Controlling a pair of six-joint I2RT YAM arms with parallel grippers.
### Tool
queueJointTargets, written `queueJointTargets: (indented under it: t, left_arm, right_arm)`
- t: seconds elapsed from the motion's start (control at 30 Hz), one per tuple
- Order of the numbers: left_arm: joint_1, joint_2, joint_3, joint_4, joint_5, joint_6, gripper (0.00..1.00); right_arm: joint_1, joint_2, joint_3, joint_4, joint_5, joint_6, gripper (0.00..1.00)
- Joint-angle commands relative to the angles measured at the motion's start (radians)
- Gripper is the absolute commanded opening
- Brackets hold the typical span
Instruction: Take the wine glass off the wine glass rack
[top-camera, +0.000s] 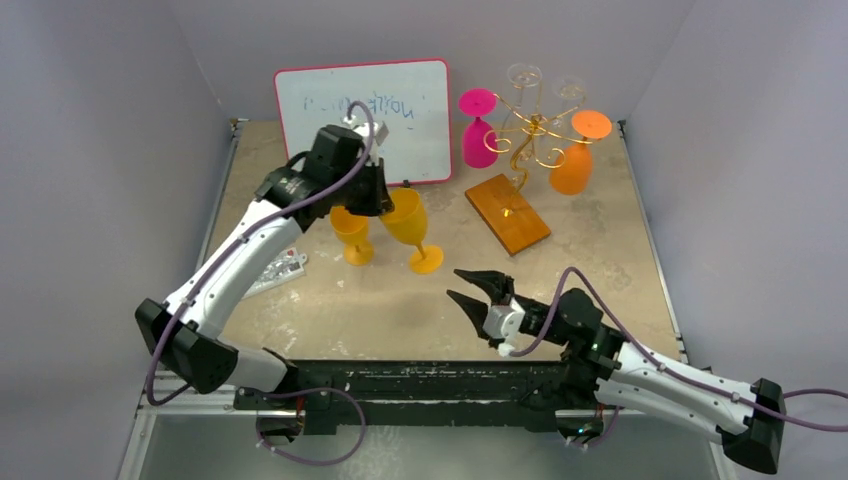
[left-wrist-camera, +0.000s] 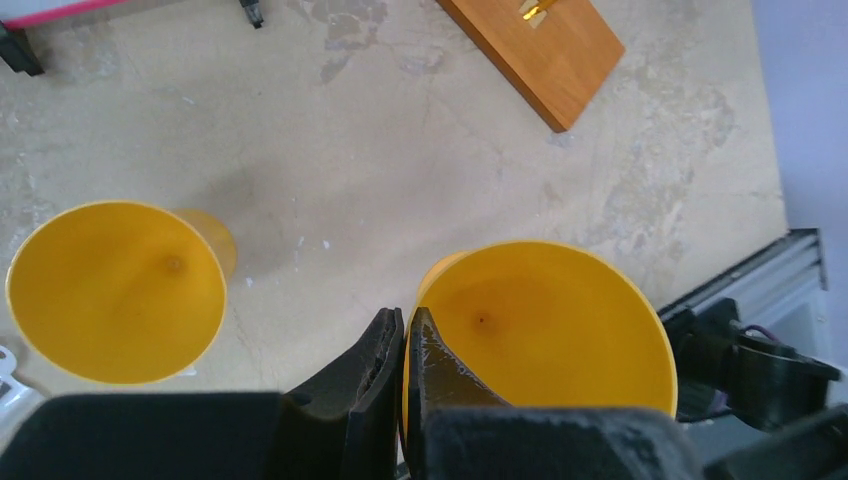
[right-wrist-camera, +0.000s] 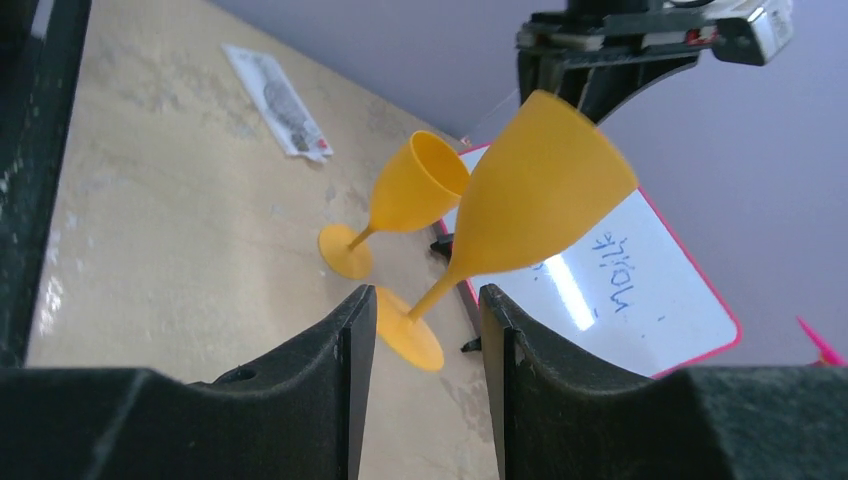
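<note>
The whiteboard (top-camera: 400, 110) scrawl cannot be read. The wine glass (top-camera: 408, 222), rim pinched by the left gripper (left-wrist-camera: 405, 335), is tilted, foot toward perhaps five o'clock; the right gripper (top-camera: 470, 285) is parted, empty.

Bare surface (top-camera: 400, 310) runs from the open jaws of the right gripper (top-camera: 455, 283) to the tilted yellow glass (top-camera: 412, 228) ahead of them. Nothing stands in that lane. The left gripper (top-camera: 385, 200) has its jaws clamped on that glass's rim. A second yellow glass (top-camera: 351, 235) crowds one side of them and the whiteboard (top-camera: 362, 120) walls off the space beyond. Beyond and to the right of the right jaws stands the rack (top-camera: 530, 130) on its wooden base (top-camera: 507, 212), flanked by a pink glass (top-camera: 478, 130) and an orange glass (top-camera: 575, 160).
</note>
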Motion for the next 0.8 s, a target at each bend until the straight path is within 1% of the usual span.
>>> queueJointTargets:
  t: [0.0,0.07,0.13,0.17,0.23,0.3,0.37,0.4,0.43,0.5,0.57,0.67,0.7,0.77]
  left_arm:
    - [-0.105,0.060,0.065,0.038,-0.297,0.038,0.00]
    - [-0.109,0.081,0.054,0.068,-0.382,0.041,0.00]
    - [-0.109,0.112,0.045,0.105,-0.455,0.045,0.00]
    - [-0.109,0.135,0.050,0.116,-0.477,0.042,0.00]
    - [-0.108,0.189,0.070,0.126,-0.485,0.044,0.00]
    - [-0.108,0.241,0.098,0.130,-0.502,0.031,0.00]
    - [-0.107,0.287,0.122,0.133,-0.509,0.023,0.00]
    - [-0.107,0.308,0.135,0.130,-0.511,0.022,0.00]
    - [-0.108,0.325,0.146,0.126,-0.519,0.023,0.00]
    - [-0.107,0.348,0.157,0.126,-0.564,0.020,0.00]
    - [-0.104,0.367,0.163,0.128,-0.612,0.019,0.00]
    - [-0.080,0.386,0.162,0.124,-0.662,0.002,0.00]
    - [-0.067,0.384,0.152,0.135,-0.660,-0.013,0.00]
    - [-0.033,0.374,0.118,0.198,-0.580,-0.028,0.00]
  right_arm:
    - [0.001,-0.043,-0.025,0.191,0.144,0.337,0.45]
    - [0.001,-0.050,-0.035,0.219,0.283,0.485,0.47]
    - [0.000,-0.046,-0.015,0.180,0.444,0.655,0.47]
    - [0.000,-0.038,0.000,0.143,0.522,0.775,0.49]
    - [0.001,-0.009,0.043,0.027,0.576,0.990,0.51]
    - [0.001,0.035,0.083,-0.084,0.643,1.204,0.56]
    - [0.000,0.088,0.111,-0.169,0.667,1.367,0.56]
    - [0.000,0.112,0.120,-0.196,0.648,1.416,0.55]
    - [0.000,0.142,0.124,-0.199,0.613,1.427,0.56]
    - [0.001,0.174,0.134,-0.235,0.592,1.467,0.58]
    - [0.000,0.187,0.135,-0.309,0.648,1.577,0.57]
    - [0.001,0.145,0.106,-0.356,0.690,1.657,0.56]
    - [0.001,0.122,0.094,-0.366,0.695,1.684,0.56]
    - [0.001,0.061,0.057,-0.357,0.691,1.731,0.55]
